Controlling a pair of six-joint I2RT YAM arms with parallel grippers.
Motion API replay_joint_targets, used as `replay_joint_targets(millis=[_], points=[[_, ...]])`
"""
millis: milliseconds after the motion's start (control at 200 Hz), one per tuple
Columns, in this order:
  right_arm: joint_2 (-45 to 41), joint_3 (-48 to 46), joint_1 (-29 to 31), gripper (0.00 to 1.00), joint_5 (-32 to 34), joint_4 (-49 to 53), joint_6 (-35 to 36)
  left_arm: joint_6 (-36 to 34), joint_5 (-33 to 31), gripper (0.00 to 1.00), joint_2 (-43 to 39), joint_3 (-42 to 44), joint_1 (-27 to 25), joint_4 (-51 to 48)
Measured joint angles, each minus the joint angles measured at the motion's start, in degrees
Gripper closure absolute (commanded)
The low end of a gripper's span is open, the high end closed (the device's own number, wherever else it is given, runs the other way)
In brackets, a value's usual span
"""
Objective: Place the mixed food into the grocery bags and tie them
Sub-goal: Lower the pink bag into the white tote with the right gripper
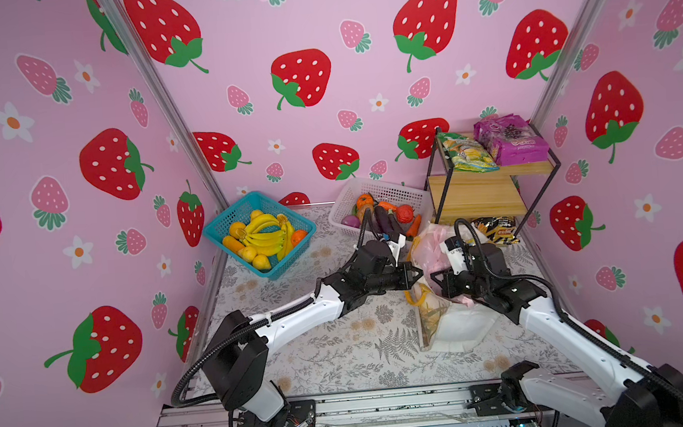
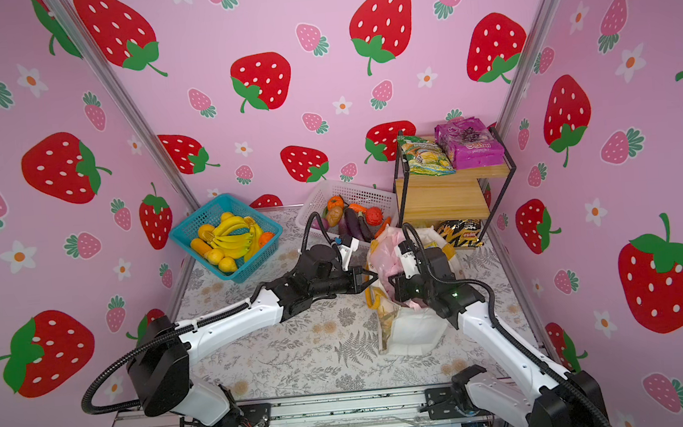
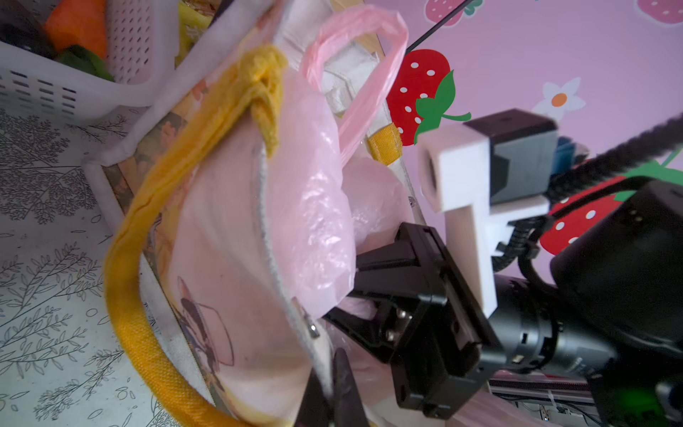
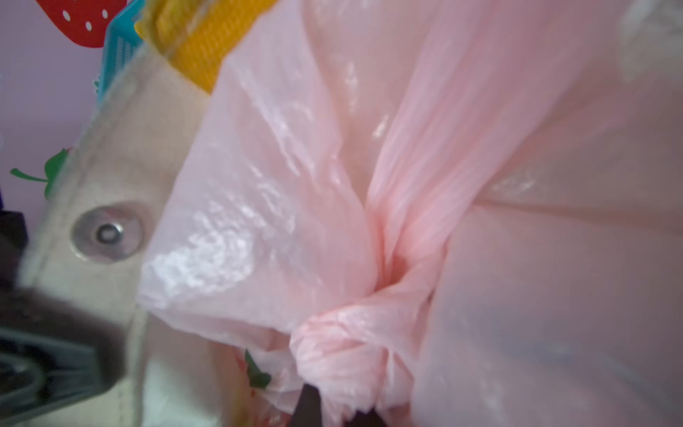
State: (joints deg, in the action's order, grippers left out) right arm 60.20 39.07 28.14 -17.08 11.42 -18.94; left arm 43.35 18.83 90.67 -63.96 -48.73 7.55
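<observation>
The white tote [image 1: 461,326] with yellow handles [image 1: 415,298] stands at the right of the table, and the pink plastic bag [image 1: 430,253] sits in its mouth. My left gripper [image 1: 417,275] is shut on the tote's rim [image 3: 122,148]; the left wrist view shows the white edge pinched between its tips [image 3: 332,388]. From the other side, my right gripper [image 1: 436,276] is shut on the pink bag's bunched, twisted plastic [image 4: 351,344], next to the tote wall [image 4: 111,166]. The two grippers nearly meet. The mixed food in the bags is hidden.
A blue basket [image 1: 289,260] of toy bananas and fruit stands at the back left. A white basket [image 1: 388,192] of toy vegetables is behind the bags. A wooden shelf [image 1: 480,195] at the back right carries a purple packet [image 1: 511,140] and a green-yellow packet [image 1: 464,150].
</observation>
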Motion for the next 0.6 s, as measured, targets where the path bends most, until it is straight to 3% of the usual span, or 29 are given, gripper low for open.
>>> replay_joint_targets(millis=[60, 300, 435, 600], points=[[0.3, -1.1, 0.4, 0.90, -0.2, -2.1, -0.4, 0.0, 0.0, 1.00, -0.1, 0.5, 0.2, 0.5], [-3.2, -1.0, 0.6, 0.51, 1.3, -0.7, 0.5, 0.0, 0.0, 1.00, -1.0, 2.4, 0.6, 2.1], [-6.4, 3.9, 0.6, 0.44, 5.4, 4.2, 2.2, 0.0, 0.2, 1.00, -1.2, 3.1, 1.0, 2.8], [-5.7, 11.4, 0.3, 0.44, 11.2, 5.9, 4.0, 0.0, 0.2, 1.00, -1.3, 3.6, 1.1, 3.3]])
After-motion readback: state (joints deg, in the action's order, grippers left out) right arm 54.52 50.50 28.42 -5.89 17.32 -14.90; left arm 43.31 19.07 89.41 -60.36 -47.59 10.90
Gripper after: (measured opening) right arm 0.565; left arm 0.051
